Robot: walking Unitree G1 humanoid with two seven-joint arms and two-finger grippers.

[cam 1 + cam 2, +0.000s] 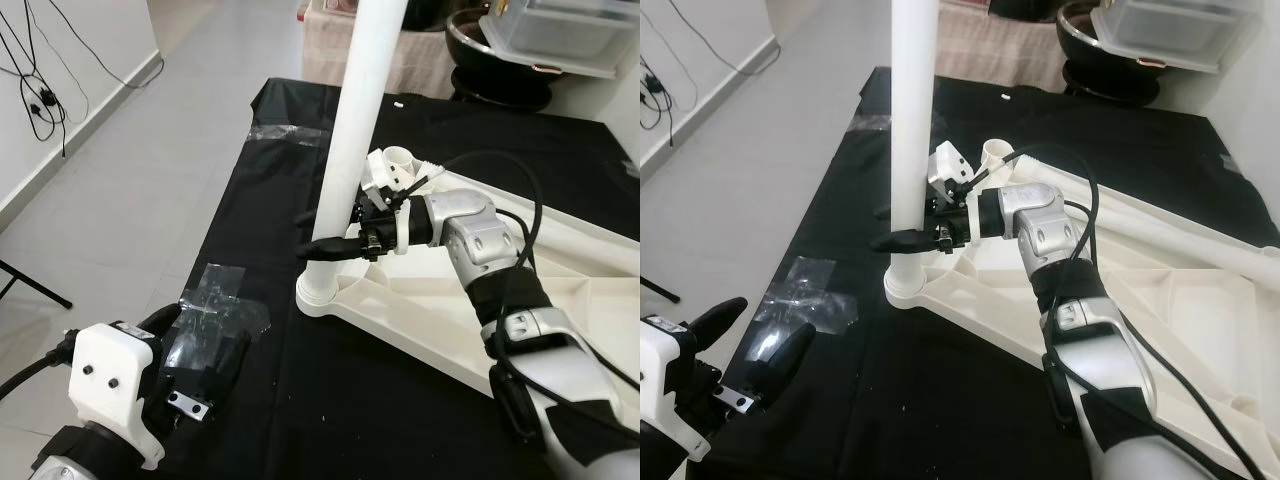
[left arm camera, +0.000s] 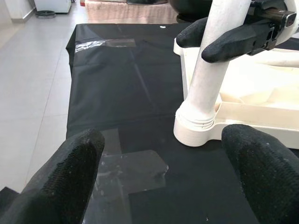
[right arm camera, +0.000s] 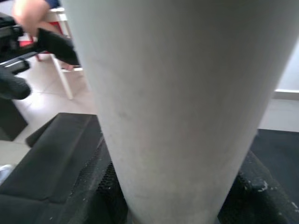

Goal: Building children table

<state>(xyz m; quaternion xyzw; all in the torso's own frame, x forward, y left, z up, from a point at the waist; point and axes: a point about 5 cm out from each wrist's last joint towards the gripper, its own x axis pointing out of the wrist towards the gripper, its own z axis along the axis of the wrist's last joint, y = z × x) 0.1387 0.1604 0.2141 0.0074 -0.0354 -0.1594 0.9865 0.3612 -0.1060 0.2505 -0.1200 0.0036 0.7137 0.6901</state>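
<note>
R gripper (image 1: pixel 335 247) clamped sideways, arm bent; L gripper (image 2: pixel 163 163) fingers spread, low.

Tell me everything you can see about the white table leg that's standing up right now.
The white table leg is a smooth, round, plastic-looking tube that leans slightly. Its lower end sits in a ringed socket at the corner of the upturned white tabletop, which lies on a black cloth. The right gripper is shut on the leg just above the socket, one finger on either side. The left gripper is open, short of it.
</note>
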